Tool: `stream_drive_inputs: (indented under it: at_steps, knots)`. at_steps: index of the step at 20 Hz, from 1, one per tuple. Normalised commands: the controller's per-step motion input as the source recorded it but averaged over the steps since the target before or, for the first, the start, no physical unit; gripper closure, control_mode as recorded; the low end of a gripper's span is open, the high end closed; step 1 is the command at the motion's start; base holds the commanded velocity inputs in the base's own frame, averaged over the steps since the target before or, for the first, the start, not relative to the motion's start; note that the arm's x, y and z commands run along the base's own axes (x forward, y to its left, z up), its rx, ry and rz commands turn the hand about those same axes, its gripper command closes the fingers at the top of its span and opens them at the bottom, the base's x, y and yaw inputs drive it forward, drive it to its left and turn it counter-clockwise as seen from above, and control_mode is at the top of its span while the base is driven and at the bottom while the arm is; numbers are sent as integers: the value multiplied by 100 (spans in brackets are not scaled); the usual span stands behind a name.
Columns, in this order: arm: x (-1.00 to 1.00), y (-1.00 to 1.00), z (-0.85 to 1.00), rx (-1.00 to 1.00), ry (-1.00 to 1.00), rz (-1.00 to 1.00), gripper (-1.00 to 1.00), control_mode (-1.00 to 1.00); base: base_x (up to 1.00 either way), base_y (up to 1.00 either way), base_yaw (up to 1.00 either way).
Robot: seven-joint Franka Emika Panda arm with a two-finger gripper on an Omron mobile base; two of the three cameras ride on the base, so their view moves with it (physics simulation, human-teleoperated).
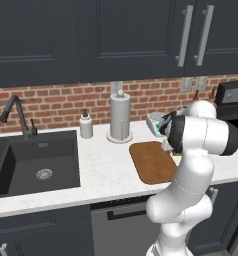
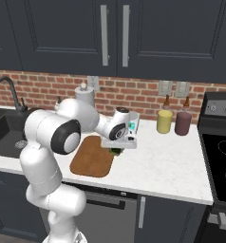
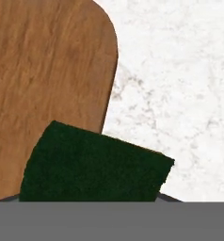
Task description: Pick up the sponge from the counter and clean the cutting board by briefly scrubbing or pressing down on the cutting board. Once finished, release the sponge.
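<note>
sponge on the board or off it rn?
Partly over it. In the hand view the small dark-green-topped sponge overlaps the brown wooden cutting board's edge, its right end above white marble counter. Whether it touches the board: cannot tell.

Sponge, dark green top up, straddles the cutting board edge. Brown board lies flat on white bench.
</note>
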Motion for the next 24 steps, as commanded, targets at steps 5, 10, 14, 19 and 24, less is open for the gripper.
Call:
stream_drive_inputs:
  at_steps: [5, 10, 14, 19, 24]
  knots:
    - [3, -58, 16, 0, 0, 0, 100, -100, 0, 0, 0]
    - [-5, -55, 14, 0, 0, 0, 100, -100, 0, 0, 0]
    - [-12, -29, 2, 0, 0, 0, 100, -100, 0, 0, 0]
    - [0, 0, -1, 0, 0, 0, -100, -100, 0, 0, 0]
    - [0, 0, 0, 0, 0, 0, -100, -100, 0, 0, 0]
